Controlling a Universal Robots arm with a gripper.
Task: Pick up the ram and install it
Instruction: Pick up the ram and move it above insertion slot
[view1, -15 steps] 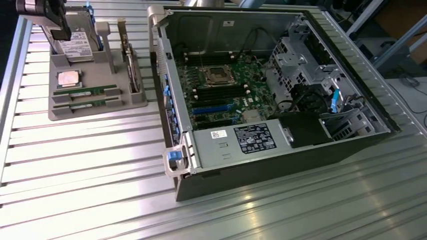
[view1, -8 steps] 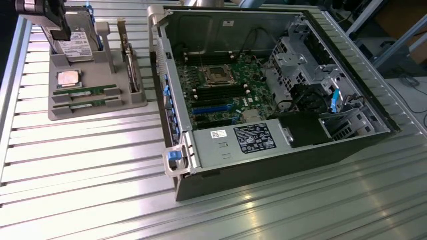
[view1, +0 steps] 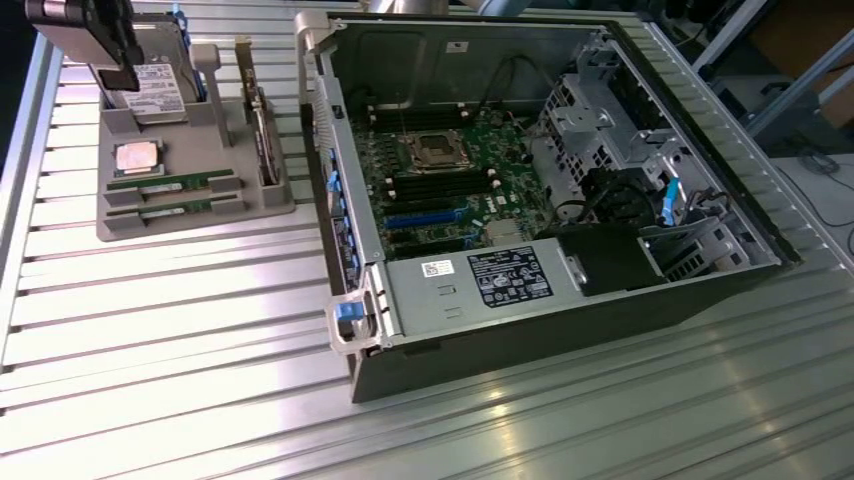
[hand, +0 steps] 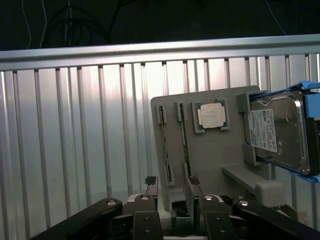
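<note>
Two ram sticks lie side by side in slots of a grey holder (view1: 200, 222) at the exterior view's left: one ram (view1: 171, 183) and a second ram (view1: 171, 207) nearer the front. In the wrist view both show edge-on, as one ram (hand: 186, 147) and the other ram (hand: 163, 145). My gripper (view1: 118, 68) hangs high over the holder's far end, above the hard drive, well apart from the sticks. In the wrist view the gripper (hand: 172, 181) is open, with nothing between its fingertips (hand: 150, 181).
The holder also carries a square silver CPU (view1: 138, 157), a hard drive (view1: 154, 85) in a blue frame and an upright expansion card (view1: 260, 130). An open computer case (view1: 360, 330) lies at the exterior view's right, its motherboard showing black memory slots (view1: 427, 185).
</note>
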